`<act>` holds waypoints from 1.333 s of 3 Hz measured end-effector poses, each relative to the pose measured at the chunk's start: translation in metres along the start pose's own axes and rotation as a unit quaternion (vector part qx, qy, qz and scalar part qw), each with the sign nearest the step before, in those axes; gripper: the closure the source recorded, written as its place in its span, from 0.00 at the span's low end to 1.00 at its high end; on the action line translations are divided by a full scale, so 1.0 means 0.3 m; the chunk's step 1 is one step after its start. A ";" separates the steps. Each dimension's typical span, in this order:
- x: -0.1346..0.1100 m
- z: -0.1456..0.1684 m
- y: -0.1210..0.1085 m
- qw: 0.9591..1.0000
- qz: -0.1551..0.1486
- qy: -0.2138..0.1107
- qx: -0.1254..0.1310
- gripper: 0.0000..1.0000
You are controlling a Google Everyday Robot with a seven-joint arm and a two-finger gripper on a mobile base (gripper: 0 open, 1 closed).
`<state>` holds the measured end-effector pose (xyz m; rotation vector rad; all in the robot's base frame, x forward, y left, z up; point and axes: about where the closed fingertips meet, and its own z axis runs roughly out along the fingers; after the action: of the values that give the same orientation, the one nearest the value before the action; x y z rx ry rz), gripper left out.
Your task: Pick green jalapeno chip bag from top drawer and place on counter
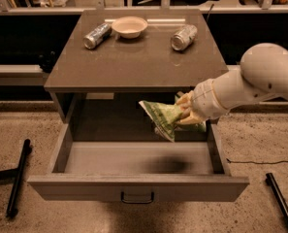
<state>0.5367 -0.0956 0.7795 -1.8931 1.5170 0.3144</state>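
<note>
The green jalapeno chip bag (162,118) hangs crumpled in the air above the right half of the open top drawer (134,186), just below the front edge of the counter (134,62). My gripper (186,111) is shut on the bag's middle; my white arm comes in from the right. The drawer is pulled fully out, its dark handle at the front centre, and its floor shows the bag's shadow.
On the counter's far side lie two silver cans (97,35) (184,37) on their sides with a pale bowl (129,26) between them. Black bars lie on the floor at left (18,176) and at right (281,200).
</note>
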 end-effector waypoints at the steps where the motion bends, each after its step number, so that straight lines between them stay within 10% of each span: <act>1: -0.084 -0.129 -0.078 0.999 -0.023 -0.005 0.034 1.00; 4: -0.205 -0.261 -0.258 0.994 -0.059 -0.030 0.092 1.00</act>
<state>0.5735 -0.0913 0.9001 -1.8016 1.3399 0.1695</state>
